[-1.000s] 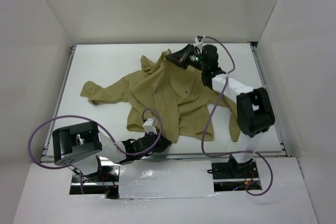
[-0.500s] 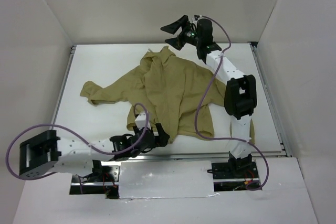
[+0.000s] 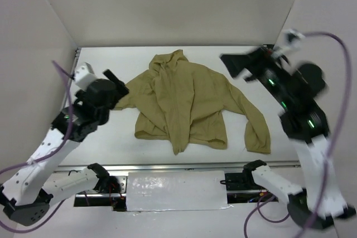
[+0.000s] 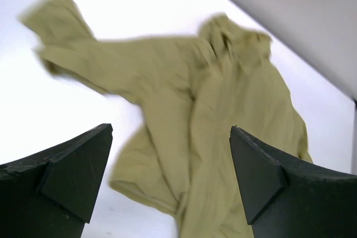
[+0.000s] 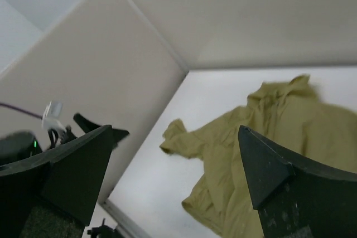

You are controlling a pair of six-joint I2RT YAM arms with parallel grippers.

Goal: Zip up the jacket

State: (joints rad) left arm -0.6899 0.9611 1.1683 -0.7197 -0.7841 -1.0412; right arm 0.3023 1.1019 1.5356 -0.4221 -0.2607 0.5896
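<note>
The olive-tan jacket [image 3: 189,101] lies spread on the white table [image 3: 111,143], hood [image 3: 172,59] toward the back, one sleeve trailing to the front right [image 3: 257,135]. Its front is folded over itself and I cannot make out the zipper. My left gripper [image 3: 116,85] hangs open in the air over the jacket's left sleeve, touching nothing. In the left wrist view the jacket [image 4: 223,98] lies well below the wide-apart fingers of the gripper [image 4: 170,131]. My right gripper [image 3: 237,66] is blurred, raised at the back right, open and empty. The right wrist view has its gripper [image 5: 174,129] high above the jacket [image 5: 262,132].
White walls [image 3: 167,9] enclose the table on three sides. A foil-covered strip [image 3: 175,190] and both arm bases sit at the near edge. Purple cables [image 3: 334,43] loop from each arm. The left arm [image 5: 56,121] shows in the right wrist view.
Both grippers have opened, letting go of the jacket, and both arms have lifted and swung outward, left to the left side, right to the back right. The jacket now lies flatter.
</note>
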